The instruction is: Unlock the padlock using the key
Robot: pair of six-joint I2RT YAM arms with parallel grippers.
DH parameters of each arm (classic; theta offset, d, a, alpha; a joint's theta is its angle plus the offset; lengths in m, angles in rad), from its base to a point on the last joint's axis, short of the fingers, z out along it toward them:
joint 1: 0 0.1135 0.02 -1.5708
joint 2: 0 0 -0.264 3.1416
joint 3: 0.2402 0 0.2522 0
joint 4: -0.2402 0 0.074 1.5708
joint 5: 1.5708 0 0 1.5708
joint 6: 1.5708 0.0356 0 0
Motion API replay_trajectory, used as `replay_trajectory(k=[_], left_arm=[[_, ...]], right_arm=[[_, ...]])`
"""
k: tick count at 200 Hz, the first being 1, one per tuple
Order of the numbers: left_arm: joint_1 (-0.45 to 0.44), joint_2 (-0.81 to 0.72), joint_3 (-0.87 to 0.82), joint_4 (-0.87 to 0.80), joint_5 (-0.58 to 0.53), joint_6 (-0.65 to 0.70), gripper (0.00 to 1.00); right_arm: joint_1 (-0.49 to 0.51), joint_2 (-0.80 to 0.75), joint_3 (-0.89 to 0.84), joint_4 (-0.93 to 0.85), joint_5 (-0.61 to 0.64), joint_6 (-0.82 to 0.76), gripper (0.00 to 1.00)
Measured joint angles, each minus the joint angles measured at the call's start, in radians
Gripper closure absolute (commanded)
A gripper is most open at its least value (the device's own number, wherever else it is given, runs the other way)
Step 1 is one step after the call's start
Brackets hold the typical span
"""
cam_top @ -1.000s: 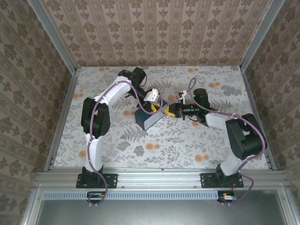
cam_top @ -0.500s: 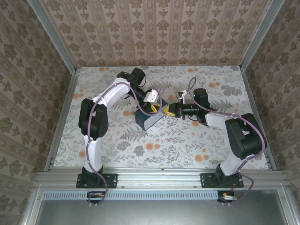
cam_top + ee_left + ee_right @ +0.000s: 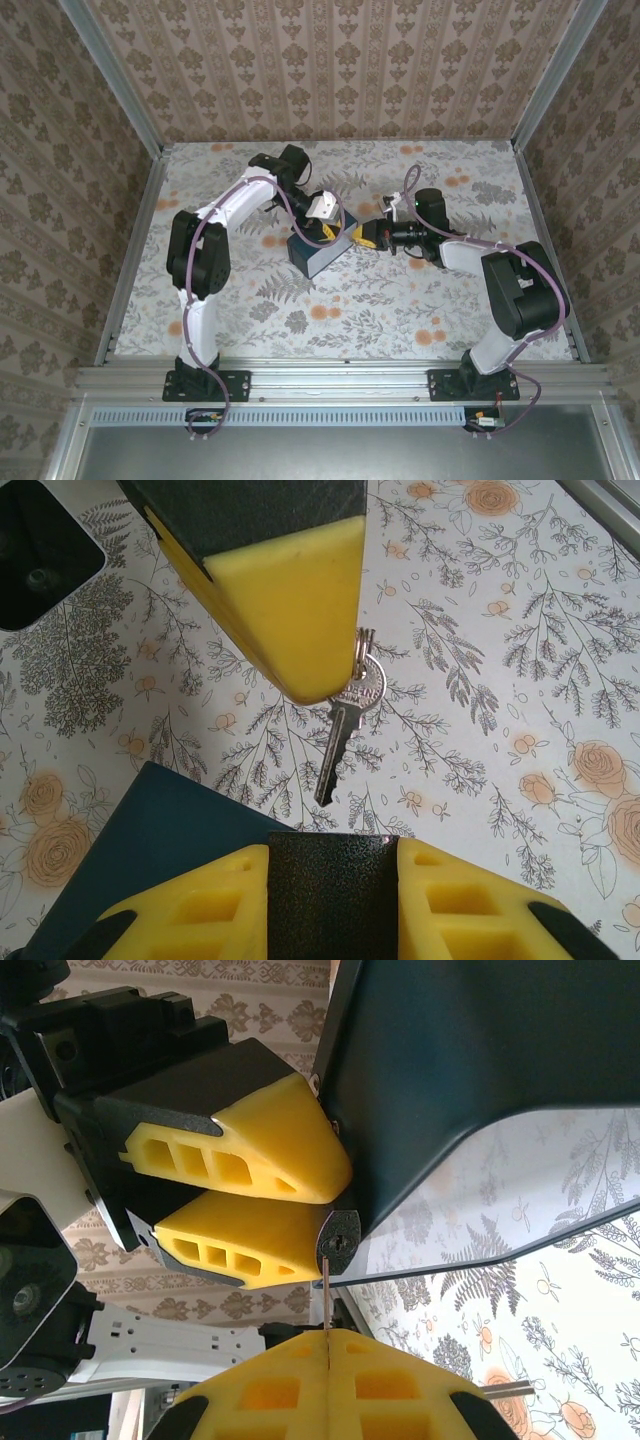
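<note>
Here, right gripper (image 3: 327,1338) pinching key (image 3: 345,730), left gripper (image 3: 333,842) clamping padlock (image 3: 333,890), box edge (image 3: 190,805) beside.

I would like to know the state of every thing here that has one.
key: held by its head end, blade bare, in no lock.
right gripper: shut on the key.
left gripper: shut on a dark block.
dark block, probably the padlock: clamped, shackle hidden.
blue box: lying on the table.
</note>
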Motion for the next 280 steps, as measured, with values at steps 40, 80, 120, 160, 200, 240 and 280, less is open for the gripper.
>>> replay_trajectory(k=[40, 80, 120, 160, 200, 240, 280], left_arm=[[0.0, -0.001, -0.001, 0.002, 0.0, 0.0, 0.78], [0.0, -0.002, -0.002, 0.003, 0.0, 0.0, 0.78], [0.0, -0.002, -0.002, 0.003, 0.0, 0.0, 0.78], [0.0, -0.002, -0.002, 0.003, 0.0, 0.0, 0.78], [0.0, -0.002, -0.002, 0.003, 0.0, 0.0, 0.78], [0.0, -0.005, -0.005, 0.003, -0.001, 0.0, 0.78], [0.001, -0.005, -0.006, 0.003, -0.002, 0.0, 0.78]], right_arm=[[0.011, 0.021, 0.003, 0.0, 0.0, 0.001, 1.0], [0.014, 0.027, 0.007, 0.001, 0.0, 0.001, 1.0], [0.014, 0.028, 0.01, 0.001, 0.0, 0.001, 1.0], [0.014, 0.028, 0.011, 0.0, 0.0, -0.003, 1.0], [0.014, 0.029, 0.024, -0.004, 0.0, -0.011, 1.0], [0.014, 0.029, 0.024, -0.011, 0.001, -0.022, 1.0], [0.016, 0.043, 0.035, -0.018, 0.0, -0.025, 1.0]])
